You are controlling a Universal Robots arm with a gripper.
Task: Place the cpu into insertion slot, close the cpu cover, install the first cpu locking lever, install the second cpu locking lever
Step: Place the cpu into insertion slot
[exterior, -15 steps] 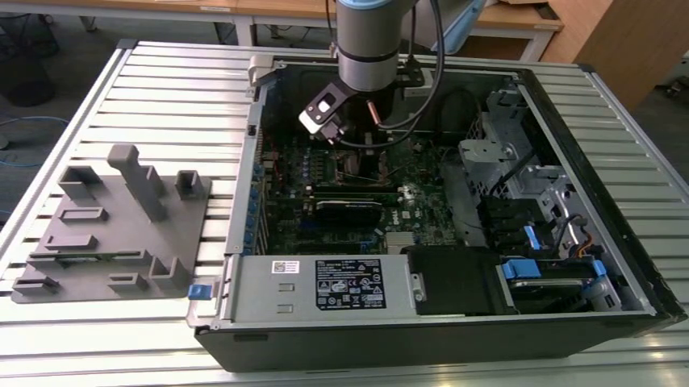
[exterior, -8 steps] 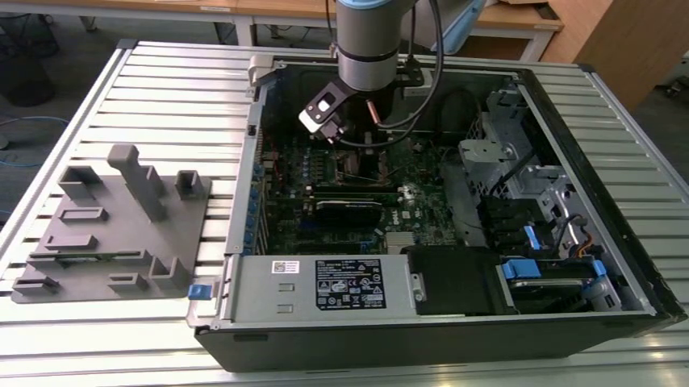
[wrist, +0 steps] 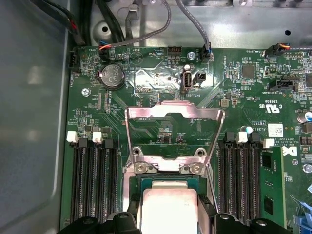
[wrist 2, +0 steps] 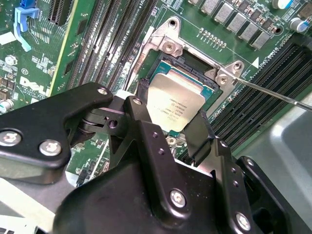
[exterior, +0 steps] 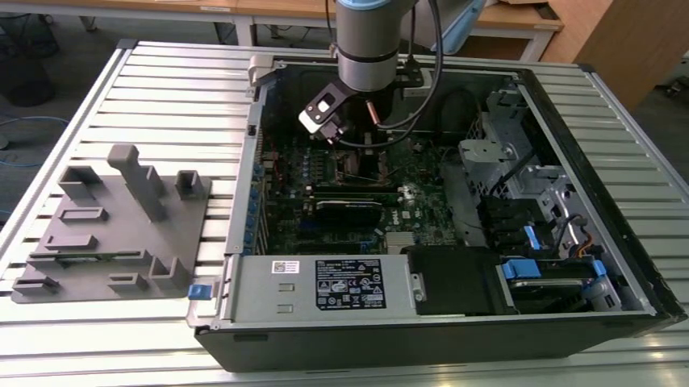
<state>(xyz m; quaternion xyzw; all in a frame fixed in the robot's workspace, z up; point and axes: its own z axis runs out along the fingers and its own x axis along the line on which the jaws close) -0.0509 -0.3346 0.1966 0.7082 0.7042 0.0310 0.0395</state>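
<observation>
Arm (exterior: 372,40) drops straight down into the open pc case (exterior: 323,343), so the gripper (wrist 2: 170,111) sits low over the green motherboard (wrist: 97,122). Its fingers are pinched in on two opposite edges of the cpu (wrist 2: 175,100), which sits flat right at the insertion slot (wrist 2: 187,61). Just beside that, the cpu cover (wrist: 141,114) is flipped up, wide open.

There is 1 cpu (wrist 2: 174,105), 1 insertion slot (wrist 2: 195,66) and 1 cpu cover (wrist: 204,114). The 1 motherboard (wrist: 97,124) carries 1 coin battery (wrist: 113,75).
</observation>
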